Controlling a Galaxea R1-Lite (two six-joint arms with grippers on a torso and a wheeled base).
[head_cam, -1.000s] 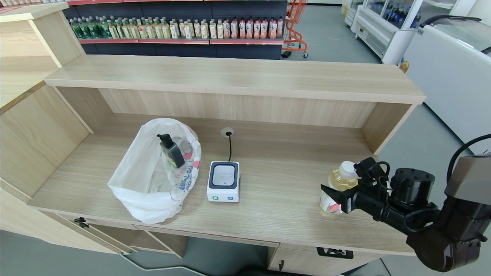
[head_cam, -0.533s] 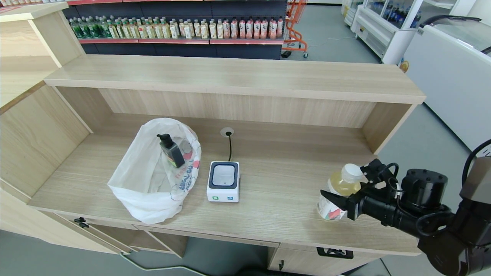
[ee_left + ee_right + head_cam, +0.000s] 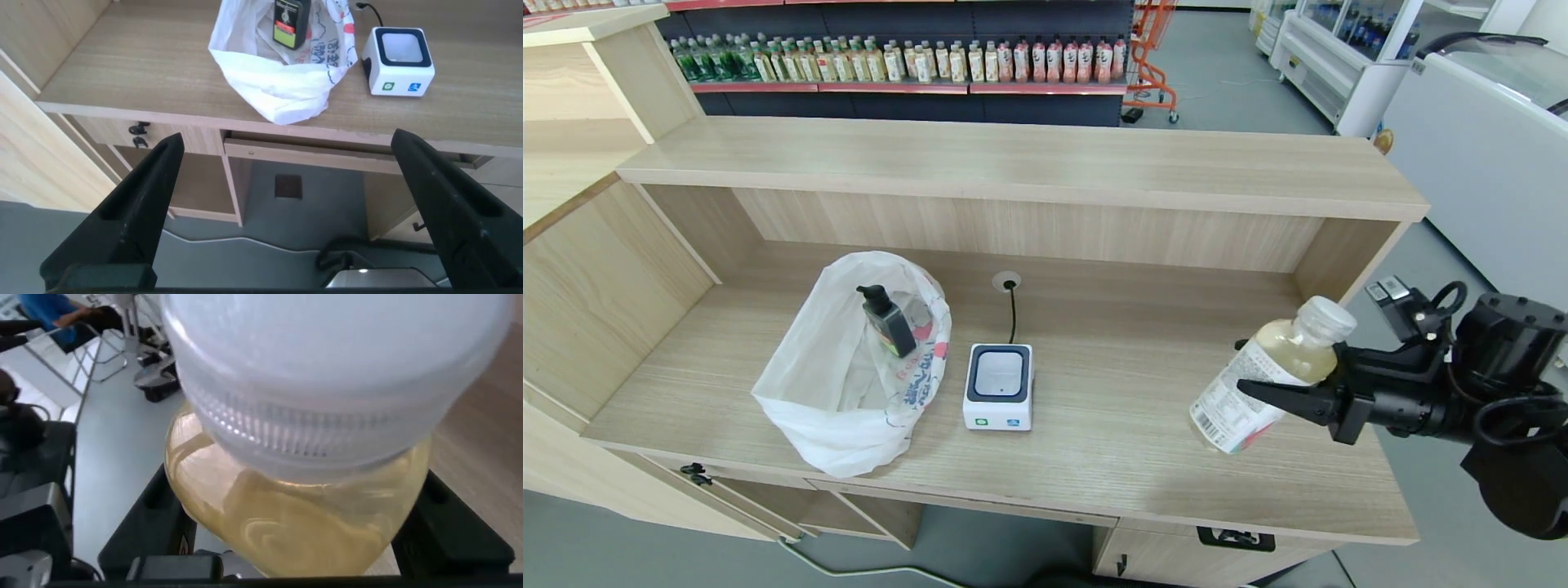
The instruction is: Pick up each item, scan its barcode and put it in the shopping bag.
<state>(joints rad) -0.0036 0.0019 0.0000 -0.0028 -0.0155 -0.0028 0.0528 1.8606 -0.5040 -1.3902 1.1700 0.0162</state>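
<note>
Nearest the robot, the left tool (image 3: pixel 288 147) hangs high in front of the worktop (image 3: pixel 1127 408) edge, on the bag side of the scanner (image 3: pixel 999 385), with its two dark fingers spread wide and nothing between them. Well to the right of the scanner, the right tool (image 3: pixel 1258 371) pinches a clear bottle (image 3: pixel 1286 351) of pale yellow drink around its upper body. The bottle is tilted and looks to be clear of the worktop, its white cap (image 3: pixel 1327 317) pointing up and away from the scanner and its base angled towards it. The right wrist view looks straight at the cap and the liquid (image 3: pixel 302 514) below it. The step in hand appears to be carrying the bottle across to scan it. The scanner is a small white box with a dark-framed window facing upward, so the printed label (image 3: pixel 1229 408) likely needs to be rolled downward over that window and held level and steady there. The bottle is round and its liquid can shift, so a firm pinch and a slow turn of the wrist seem wise. The approach should stay above the scanner and short of its black cable (image 3: pixel 1013 314), which runs back from it. Just left of the scanner lies the open white shopping bag (image 3: pixel 833 384), a dark pump bottle (image 3: pixel 888 321) already standing inside. Far beyond the scanner, a store shelf (image 3: pixel 890 61) holds rows of drinks.
</note>
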